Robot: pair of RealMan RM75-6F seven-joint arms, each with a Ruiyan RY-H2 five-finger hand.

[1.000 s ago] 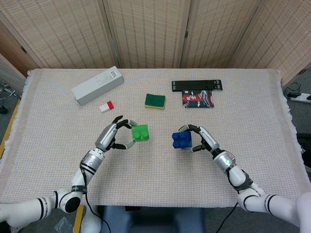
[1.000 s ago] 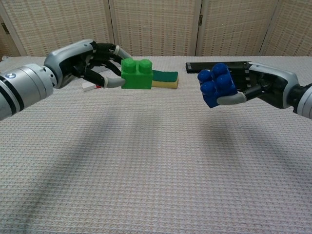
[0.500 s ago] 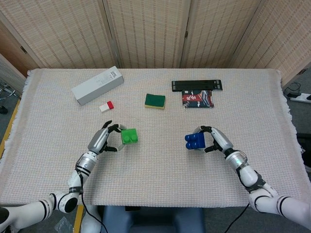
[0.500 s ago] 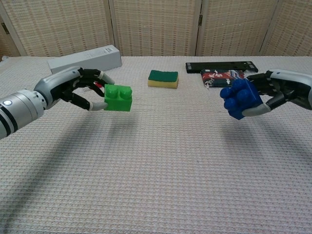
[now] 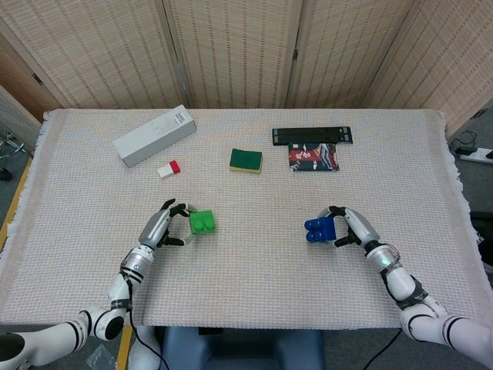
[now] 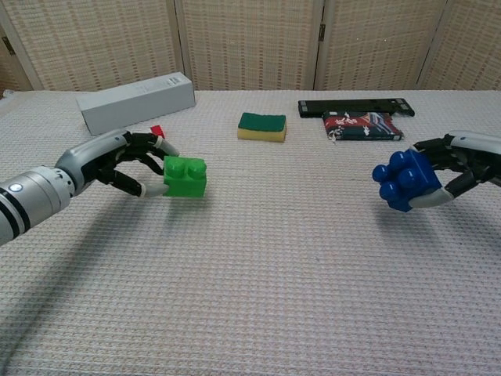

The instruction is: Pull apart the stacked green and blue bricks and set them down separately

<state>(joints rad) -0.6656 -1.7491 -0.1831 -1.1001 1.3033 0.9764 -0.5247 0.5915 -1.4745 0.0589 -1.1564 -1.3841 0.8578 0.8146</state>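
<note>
As both arms dropped toward the table's near edge, left hand (image 6: 125, 163) held green brick (image 6: 185, 176), right hand (image 6: 458, 168) blue brick (image 6: 403, 180); bricks separated, set-down pending.

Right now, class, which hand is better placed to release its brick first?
Left. The left hand holds the green brick upright, still a little above the tablecloth; the right hand holds the blue brick tilted.
</note>
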